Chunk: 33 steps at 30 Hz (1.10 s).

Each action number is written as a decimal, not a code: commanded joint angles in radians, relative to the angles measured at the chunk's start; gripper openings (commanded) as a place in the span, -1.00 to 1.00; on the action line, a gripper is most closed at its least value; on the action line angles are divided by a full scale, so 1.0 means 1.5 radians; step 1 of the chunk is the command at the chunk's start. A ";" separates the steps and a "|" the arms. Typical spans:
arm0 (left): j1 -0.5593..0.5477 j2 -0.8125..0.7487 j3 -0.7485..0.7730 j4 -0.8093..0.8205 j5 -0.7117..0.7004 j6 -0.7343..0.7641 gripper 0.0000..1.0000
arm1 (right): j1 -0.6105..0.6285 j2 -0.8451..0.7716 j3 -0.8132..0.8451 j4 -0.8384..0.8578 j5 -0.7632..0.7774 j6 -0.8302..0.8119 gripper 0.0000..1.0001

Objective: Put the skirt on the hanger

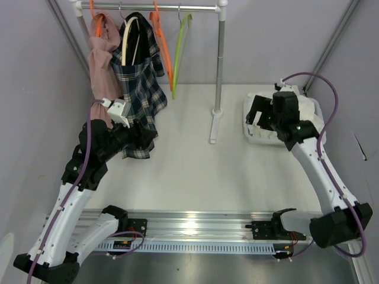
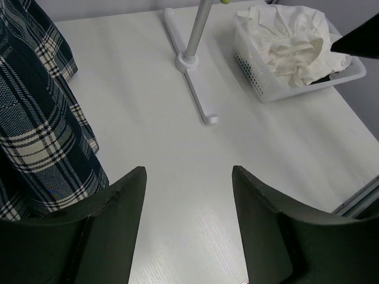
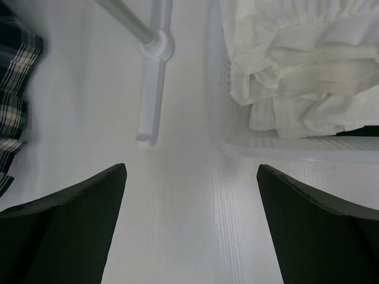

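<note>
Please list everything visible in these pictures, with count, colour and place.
metal clothes rack: one, grey, far side
plaid fabric skirt: one, dark blue and white, rack's left part
pink fabric garment: one, pink, left of the skirt
curved cream hanger: one, cream, carrying the skirt
orange plastic hangers: two, orange, either side of the skirt
green plastic hanger: one, green, rightmost on the rack
perforated plastic basket: one, white, far right, holds white clothes
table: one, white
left gripper: one, black, open, beside skirt
right gripper: one, black, open, by basket
</note>
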<state>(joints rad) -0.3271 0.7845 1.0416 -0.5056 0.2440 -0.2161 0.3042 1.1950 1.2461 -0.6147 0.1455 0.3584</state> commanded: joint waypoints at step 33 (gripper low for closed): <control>-0.004 -0.028 -0.010 -0.021 0.042 -0.013 0.30 | -0.304 0.392 0.152 0.114 0.035 0.045 0.44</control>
<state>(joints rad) -0.3271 0.7609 1.0275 -0.5388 0.2958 -0.2276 -0.1482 1.7817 1.4445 -0.5018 0.1940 0.4187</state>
